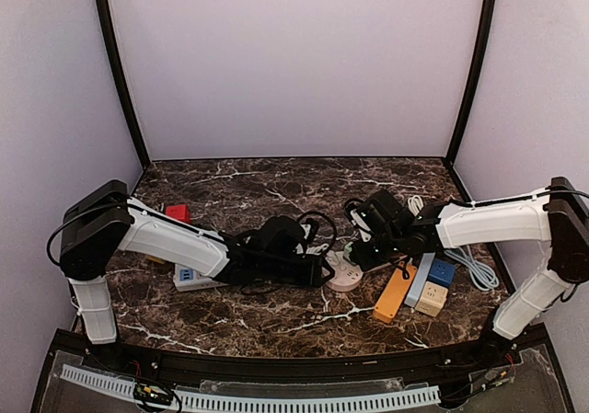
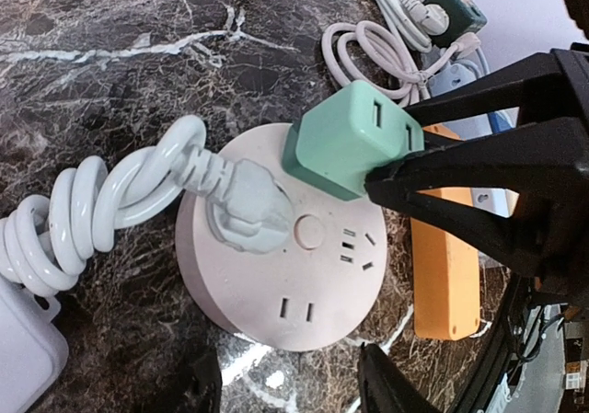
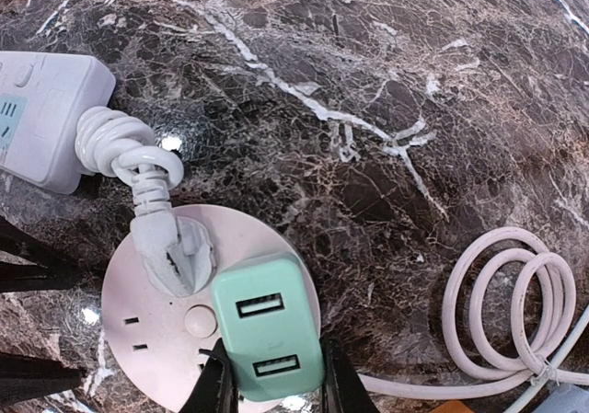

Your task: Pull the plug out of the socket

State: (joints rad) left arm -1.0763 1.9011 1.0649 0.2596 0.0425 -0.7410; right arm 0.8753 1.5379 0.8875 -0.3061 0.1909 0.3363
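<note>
The right arm [image 1: 488,222] reaches in low from the right, its jaws clenched on the green plug [image 3: 267,335], which sits seated in the round socket [image 3: 152,358] on the bench [image 1: 248,188]. The left arm [image 1: 175,240] stretches low from the opposite side, jaws apart at the socket's rim; contact with it cannot be told.

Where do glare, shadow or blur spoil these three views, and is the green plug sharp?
Left wrist: the green plug and round socket are sharp; the left gripper at the bottom edge is dark and blurred. Right wrist: white glare spots on the marble table beside the white cord; plug sharp. Top external: even light; the plug is mostly hidden.
</note>
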